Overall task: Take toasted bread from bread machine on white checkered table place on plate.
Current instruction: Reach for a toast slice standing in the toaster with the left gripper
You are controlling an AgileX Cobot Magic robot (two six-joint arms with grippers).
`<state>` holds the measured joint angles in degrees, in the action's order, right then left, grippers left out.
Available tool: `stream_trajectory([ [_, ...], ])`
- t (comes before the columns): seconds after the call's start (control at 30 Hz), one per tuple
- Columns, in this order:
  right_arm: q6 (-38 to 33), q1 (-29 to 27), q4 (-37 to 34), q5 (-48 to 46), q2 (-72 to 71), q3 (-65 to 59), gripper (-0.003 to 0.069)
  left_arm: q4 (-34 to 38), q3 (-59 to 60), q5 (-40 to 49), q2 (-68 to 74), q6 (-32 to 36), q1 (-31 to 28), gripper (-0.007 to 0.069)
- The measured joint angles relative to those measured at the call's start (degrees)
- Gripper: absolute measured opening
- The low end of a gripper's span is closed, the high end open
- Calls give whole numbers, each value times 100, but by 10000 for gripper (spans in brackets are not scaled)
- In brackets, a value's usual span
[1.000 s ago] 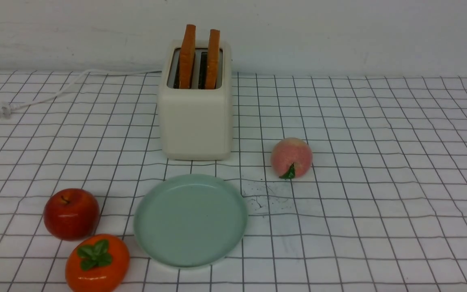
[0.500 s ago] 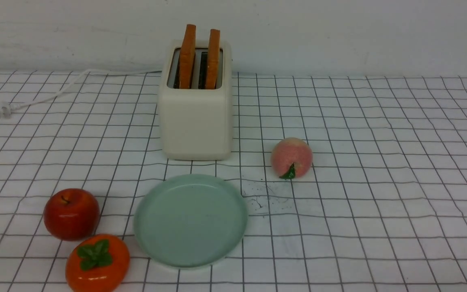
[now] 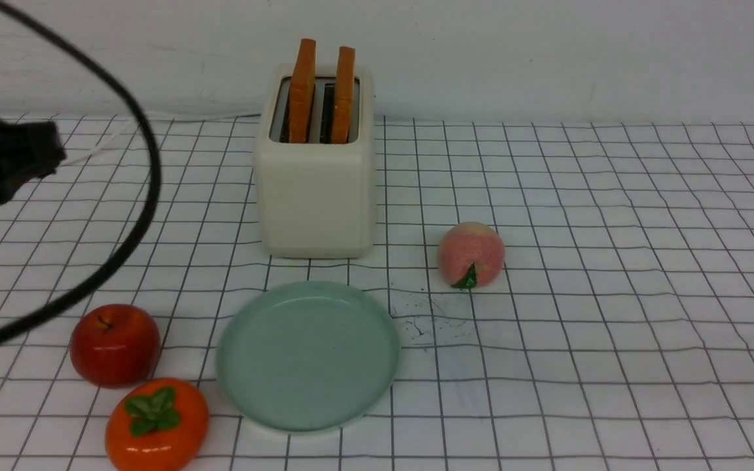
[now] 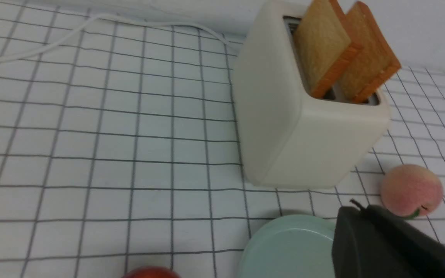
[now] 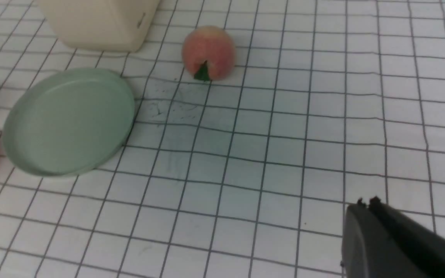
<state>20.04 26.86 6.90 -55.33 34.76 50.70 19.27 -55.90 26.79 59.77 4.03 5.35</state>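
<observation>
The cream-white bread machine (image 3: 316, 190) stands at the back of the white checkered table (image 3: 612, 275). Two slices of toasted bread (image 3: 302, 91) (image 3: 343, 95) stand upright in its slots, golden faces showing in the left wrist view (image 4: 321, 46) (image 4: 373, 65). The pale green plate (image 3: 308, 356) lies empty in front of the machine. My left arm (image 3: 4, 163) hangs blurred at the far left, well away from the machine. My left gripper (image 4: 361, 208) is shut with nothing in it, and my right gripper (image 5: 366, 204) is shut and empty above bare cloth, right of the plate (image 5: 68, 121).
A pink peach (image 3: 470, 255) sits right of the bread machine. A red apple (image 3: 115, 345) and an orange persimmon (image 3: 156, 424) lie left of the plate. A black cable (image 3: 144, 196) arcs from my left arm across the left side. The wall stands right behind the machine.
My left arm and its black cable have swung into the front view at the far left. Bread, bread machine, plate and fruit have not moved.
</observation>
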Motion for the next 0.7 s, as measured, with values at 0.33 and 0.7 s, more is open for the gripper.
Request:
stream_trajectory([
  [0.33,-449,193,-283,-93,833,852,-2,-305,-2403,894,2567,-240,1197,-11],
  [0.7,-597,193,-528,643,877,1004,10,-379,-4580,445,4859,-259,1113,429],
])
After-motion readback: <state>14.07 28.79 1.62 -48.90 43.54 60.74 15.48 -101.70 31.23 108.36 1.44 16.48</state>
